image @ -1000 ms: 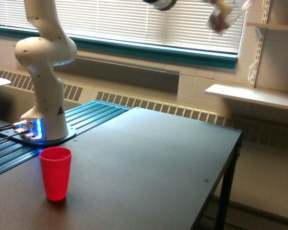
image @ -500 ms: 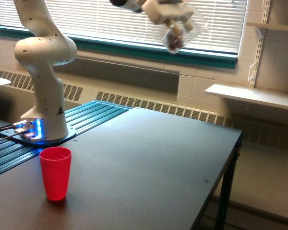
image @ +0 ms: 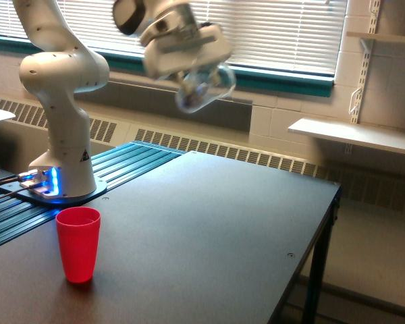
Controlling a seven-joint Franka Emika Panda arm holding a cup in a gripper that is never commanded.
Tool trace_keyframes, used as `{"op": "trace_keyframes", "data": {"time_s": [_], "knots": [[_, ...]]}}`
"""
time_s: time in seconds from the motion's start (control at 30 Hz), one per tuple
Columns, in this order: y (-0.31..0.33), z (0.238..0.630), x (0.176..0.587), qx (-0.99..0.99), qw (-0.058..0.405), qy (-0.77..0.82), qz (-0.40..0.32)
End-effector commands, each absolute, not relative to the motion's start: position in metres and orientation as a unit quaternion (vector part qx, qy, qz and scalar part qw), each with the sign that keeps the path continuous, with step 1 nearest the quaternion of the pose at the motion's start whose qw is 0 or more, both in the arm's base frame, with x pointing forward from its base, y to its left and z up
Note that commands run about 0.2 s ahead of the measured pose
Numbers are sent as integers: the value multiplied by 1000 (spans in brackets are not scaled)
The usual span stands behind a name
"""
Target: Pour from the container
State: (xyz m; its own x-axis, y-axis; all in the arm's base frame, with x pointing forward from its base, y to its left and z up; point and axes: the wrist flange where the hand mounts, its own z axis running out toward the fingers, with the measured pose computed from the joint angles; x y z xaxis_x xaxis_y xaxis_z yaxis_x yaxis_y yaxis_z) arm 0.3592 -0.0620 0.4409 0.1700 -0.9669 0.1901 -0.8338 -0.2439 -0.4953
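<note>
Exterior view: the glossy white hand (image: 197, 74), motion-blurred, grips the container (image: 205, 88), a clear rounded cup held tilted high above the matte dark surface (image: 216, 229). Its contents and the fingers are too smeared to make out. An opaque red plastic cup (image: 78, 244), tapered, stands upright near the arm's base (image: 57, 189).
</note>
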Motion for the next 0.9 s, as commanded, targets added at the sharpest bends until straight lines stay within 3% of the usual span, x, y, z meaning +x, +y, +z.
{"op": "trace_keyframes", "data": {"time_s": [0.03,0.33,0.57,0.9], "knots": [[-80,409,320,-704,132,667,-204],[-99,407,293,-646,144,726,-184],[-124,418,283,-556,206,785,-177],[-161,400,263,-464,212,851,-123]]}}
